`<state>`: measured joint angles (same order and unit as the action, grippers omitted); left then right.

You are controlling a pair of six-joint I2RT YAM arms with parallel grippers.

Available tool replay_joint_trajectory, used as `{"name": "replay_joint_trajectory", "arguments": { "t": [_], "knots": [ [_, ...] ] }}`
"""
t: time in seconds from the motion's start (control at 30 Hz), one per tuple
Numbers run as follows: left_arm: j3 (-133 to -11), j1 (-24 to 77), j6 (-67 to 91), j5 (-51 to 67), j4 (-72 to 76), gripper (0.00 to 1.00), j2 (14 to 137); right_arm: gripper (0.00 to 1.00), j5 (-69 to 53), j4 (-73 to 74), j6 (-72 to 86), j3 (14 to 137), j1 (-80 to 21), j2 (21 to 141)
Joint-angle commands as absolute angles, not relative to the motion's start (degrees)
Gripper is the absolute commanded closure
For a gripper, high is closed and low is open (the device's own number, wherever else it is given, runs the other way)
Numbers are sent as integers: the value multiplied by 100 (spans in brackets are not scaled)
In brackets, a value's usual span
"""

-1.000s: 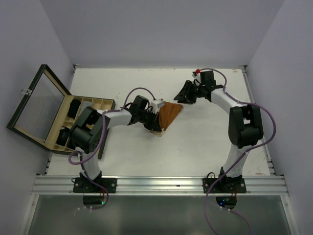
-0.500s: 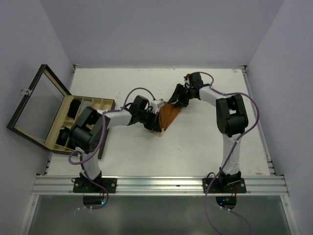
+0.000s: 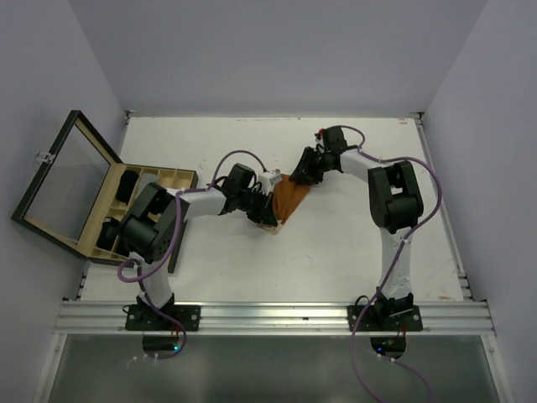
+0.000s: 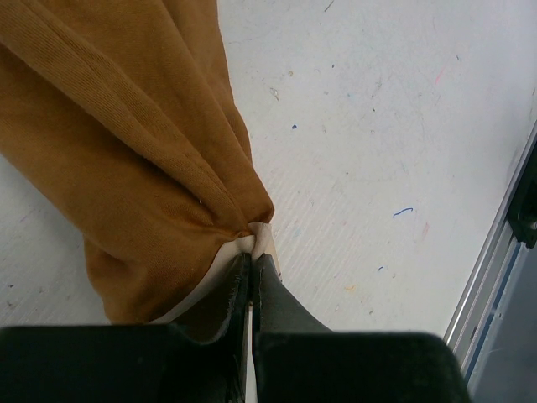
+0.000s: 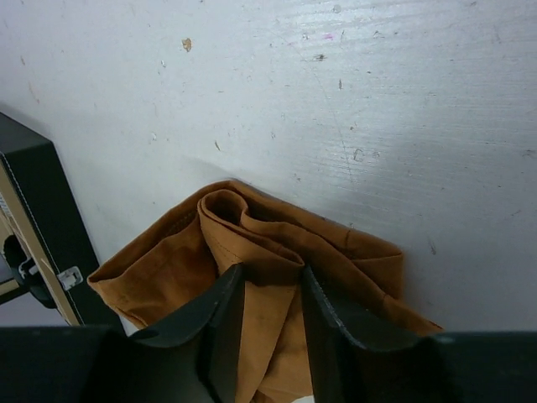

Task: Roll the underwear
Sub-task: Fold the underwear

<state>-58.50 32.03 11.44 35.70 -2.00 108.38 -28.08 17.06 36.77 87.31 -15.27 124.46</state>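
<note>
The orange-brown underwear lies in the middle of the white table. It is bunched up into a long, slanted shape. One end points toward the near side of the table and the other end points toward the far right.

The left pincer is at the near end of the cloth. In the left wrist view, the left pincer is closed tight. It pinches a cream edge of the orange-brown underwear, and the cloth fans out from that spot in soft folds.

The right pincer is at the far end of the cloth. In the right wrist view, the right pincer has its two fingers a little apart. A rolled-over fold of the orange-brown underwear sits between them, with one finger on each side. I cannot tell if the fingers squeeze the fold or just stand around it.

A wooden box sits at the left edge of the table, well apart from the cloth. Its glass lid is open and leans out to the left. Some black underwear sits in the small spaces of the box.
</note>
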Motion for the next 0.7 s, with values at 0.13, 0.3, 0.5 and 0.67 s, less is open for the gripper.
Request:
{"name": "replay_joint_trajectory", "arguments": {
  "t": [0.13,0.3,0.5,0.67],
  "knots": [
    [-5511,3261,914,2637,-791,100,11294,83,-2822,1441,3692,8763,-1503,12226],
    [-5511,3261,923,2637,-791,100,11285,100,-2795,1441,3612,8561,-1459,11805],
    [-5484,3261,914,2593,-800,100,11250,100,-2716,1573,3463,8306,-1363,11400],
    [-5493,3261,923,2575,-800,100,11259,100,-2637,1898,3208,8148,-1292,11373]
  ]
}}
